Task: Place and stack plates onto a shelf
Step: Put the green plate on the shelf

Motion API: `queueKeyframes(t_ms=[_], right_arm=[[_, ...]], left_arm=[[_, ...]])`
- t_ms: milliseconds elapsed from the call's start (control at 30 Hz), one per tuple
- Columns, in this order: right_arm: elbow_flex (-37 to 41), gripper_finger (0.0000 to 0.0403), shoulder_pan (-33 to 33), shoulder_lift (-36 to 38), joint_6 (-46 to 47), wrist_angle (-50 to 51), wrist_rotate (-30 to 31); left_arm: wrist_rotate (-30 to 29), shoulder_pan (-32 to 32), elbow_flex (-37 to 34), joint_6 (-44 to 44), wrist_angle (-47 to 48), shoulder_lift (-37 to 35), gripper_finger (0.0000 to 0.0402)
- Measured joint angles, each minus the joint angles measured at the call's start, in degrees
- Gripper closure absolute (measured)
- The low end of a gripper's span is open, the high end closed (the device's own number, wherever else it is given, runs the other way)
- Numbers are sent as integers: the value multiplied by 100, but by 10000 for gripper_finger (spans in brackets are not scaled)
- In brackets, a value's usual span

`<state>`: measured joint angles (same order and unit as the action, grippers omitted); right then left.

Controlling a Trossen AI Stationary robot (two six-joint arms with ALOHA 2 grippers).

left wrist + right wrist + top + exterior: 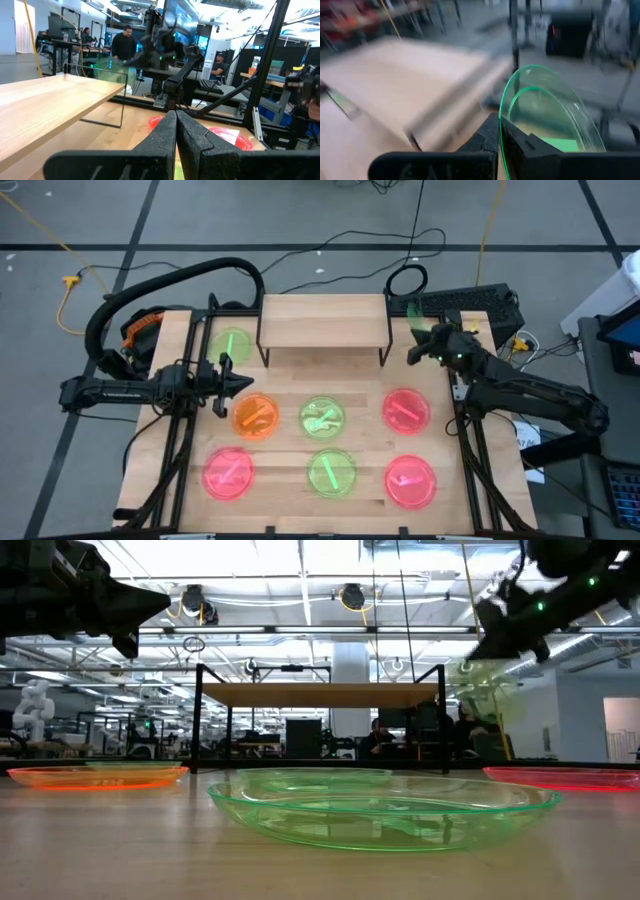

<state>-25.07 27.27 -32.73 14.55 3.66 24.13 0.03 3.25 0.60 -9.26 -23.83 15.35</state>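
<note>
1. Shelf status: the shelf [325,320] stands at the far middle of the tabletop [360,492]. Its board appears bare in the high and low views — no plate has been placed on it yet.

2. Right gripper [428,343]: located just off the right end of the shelf, raised above the table. In the right wrist view its fingers are pressed together on the rim of a green plate [547,112], which is held tilted and clear of the table. The plate is beside the shelf edge, not over the board.

3. Left gripper [226,376]: hovering over the left side of the table, between the far-left green plate [231,343] and the orange plate [256,417]. In the left wrist view its fingers [165,132] meet with nothing between them.

4. Plates on the table:
   - orange plate, left of centre;
   - two green plates in the middle column, far one [322,417] and near one [330,472];
   - three pink plates: near left [229,473], far right [406,410], near right [410,481];
   - the far-left green plate beside the shelf's left legs.

5. Progress assessment: the task is judged to be at its first placement. One plate is lifted and close to delivery; seven remain on the table to be collected and stacked.

6. Step in hand — carry the held green plate over the board, level it and release.
</note>
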Motion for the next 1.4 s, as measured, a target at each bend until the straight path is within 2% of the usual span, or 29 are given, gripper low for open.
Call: queueKeyframes(t_ms=[200,400,533,800,1100,1200,1400], right_arm=[[-755,403,0,-210,-896,-783,-138],[-1668,403,-1,-1137,-1102,-976,-1223],[-2269,403,-31,-1982,-1364,-746,-1666],[-3132,403,-327,-3374,-2793,-350,-1680],[-3372,403,-533,-4501,-3225,-489,-1608],[-3382,403,-581,-4721,-3351,-432,-1361],[-3385,403,-638,-5052,-3357,-596,-1363]], left_arm=[[-1,0,0,1,0,0,387],[0,0,0,2,0,1,387],[0,0,0,0,0,0,387],[-2,-2,0,0,-2,0,387],[-2,-1,0,1,0,1,387],[-2,-2,0,1,0,1,387],[0,0,0,1,0,1,387]])
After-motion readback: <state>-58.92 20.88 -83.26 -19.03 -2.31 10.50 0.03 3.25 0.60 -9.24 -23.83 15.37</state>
